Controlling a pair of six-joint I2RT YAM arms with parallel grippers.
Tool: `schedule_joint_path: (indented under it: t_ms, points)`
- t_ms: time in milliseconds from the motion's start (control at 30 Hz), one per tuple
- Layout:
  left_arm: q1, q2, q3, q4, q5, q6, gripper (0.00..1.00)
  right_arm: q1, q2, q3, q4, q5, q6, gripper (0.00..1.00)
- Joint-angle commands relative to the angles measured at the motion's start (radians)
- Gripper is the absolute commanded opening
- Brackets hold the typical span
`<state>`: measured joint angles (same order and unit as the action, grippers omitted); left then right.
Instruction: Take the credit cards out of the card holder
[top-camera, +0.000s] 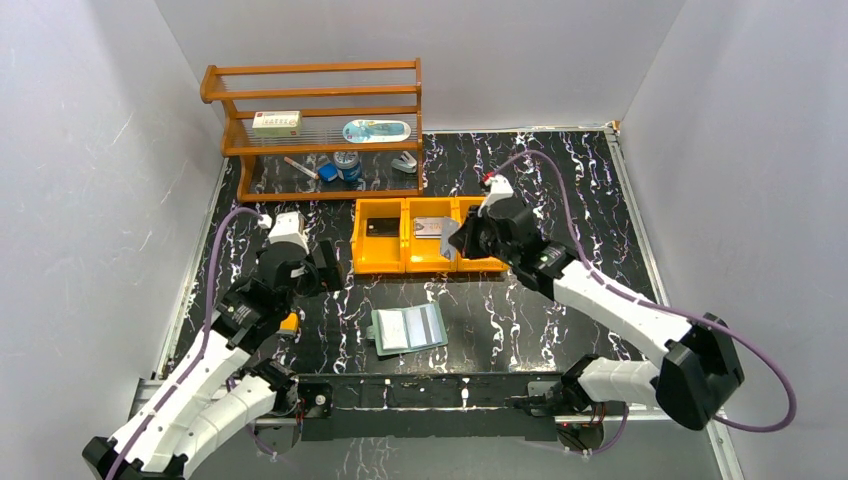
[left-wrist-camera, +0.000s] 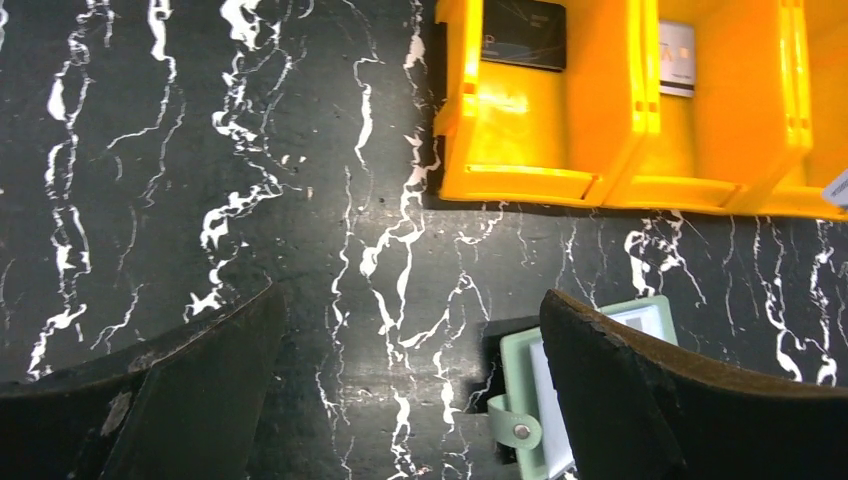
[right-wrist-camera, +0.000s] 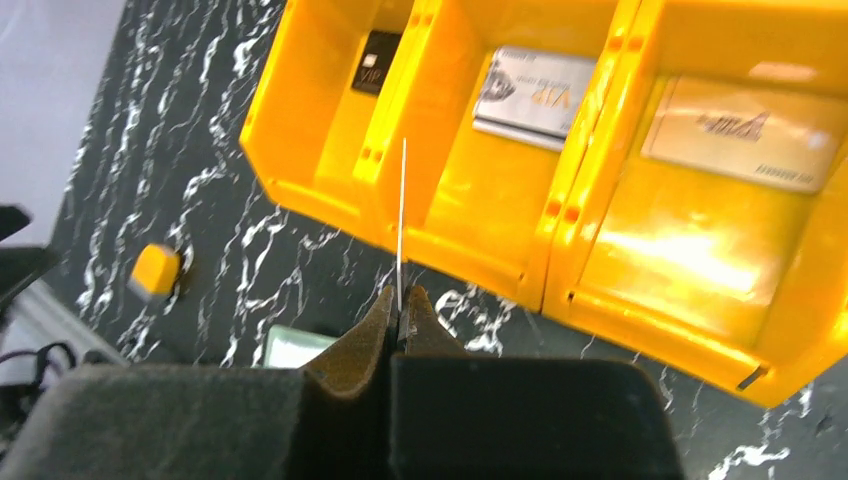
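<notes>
The left jaws stand wide open, dark pads well apart, hanging over bare black marbled desk just left of the orange tray and holding nothing. The right jaws are closed tight on a thin pale card, which stands upright and shows only its edge from the wrist. From overhead that card looks grey and sits over the tray, about at its middle compartment. Three credit cards already lie flat in the tray, one per compartment: the black card on the left, the silver-grey card in the middle, and the tan card on the right. The card holder lies open on the desk on the near side of the tray, between the two arms, pale inner pockets facing up; whether anything is left inside them I cannot tell. A small yellow block rests on the desk by the left arm. At the far left stands a wooden rack with a white box on its shelf.
</notes>
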<state>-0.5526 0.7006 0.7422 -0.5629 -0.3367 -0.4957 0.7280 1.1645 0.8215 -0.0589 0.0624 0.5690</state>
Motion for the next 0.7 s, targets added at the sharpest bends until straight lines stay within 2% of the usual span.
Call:
schedule_joint_path:
  t_ms: [0, 167, 367, 667]
  points:
    - [0.004, -0.067, -0.048, -0.02, -0.102, 0.028, 0.98, 0.003, 0.111, 0.148, -0.042, 0.106, -0.159, 0.0]
    - [0.004, -0.127, -0.087, 0.042, -0.069, 0.016, 0.98, 0.003, 0.298, 0.309, -0.068, 0.115, -0.31, 0.0]
    - [0.004, -0.094, -0.082, 0.072, -0.055, 0.044, 0.98, 0.018, 0.464, 0.435, -0.052, 0.167, -0.556, 0.0]
    - [0.003, -0.131, -0.077, 0.061, -0.044, 0.04, 0.98, 0.064, 0.569, 0.464, 0.051, 0.246, -0.962, 0.0]
